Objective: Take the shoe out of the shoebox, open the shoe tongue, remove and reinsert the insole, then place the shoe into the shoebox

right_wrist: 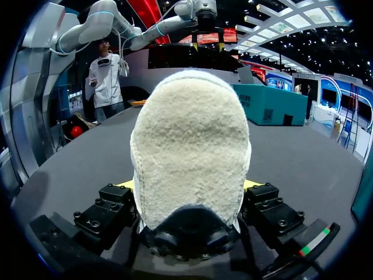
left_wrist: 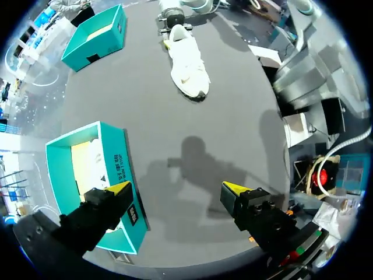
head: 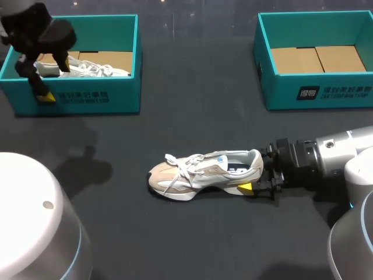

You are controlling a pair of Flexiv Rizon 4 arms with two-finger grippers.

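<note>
The right tool [head: 256, 172] is clamped on the heel of the shoe [head: 201, 174]. The right wrist view shows the fleecy heel [right_wrist: 189, 146] filling the gap between the two fingers, with a yellow tip tucked against each side. This arm comes in from the right edge of the head view. The shoe lies on its sole at the lower centre of the dark desk [head: 192, 105], with its toe pointing left, its laces loose and the insole visible through the opening.

The left tool [head: 55, 80] hangs at the upper left with its fingers spread wide, holding nothing. In its own wrist view [left_wrist: 178, 189] one yellow tip sits over the wall of the left shoebox [left_wrist: 113, 166] and the other over bare desk. Inside that teal box [head: 76, 100] lies a second shoe [head: 87, 70], white. The right shoebox [head: 317, 93], also teal, stands at the upper right, well apart from the shoe.
</note>
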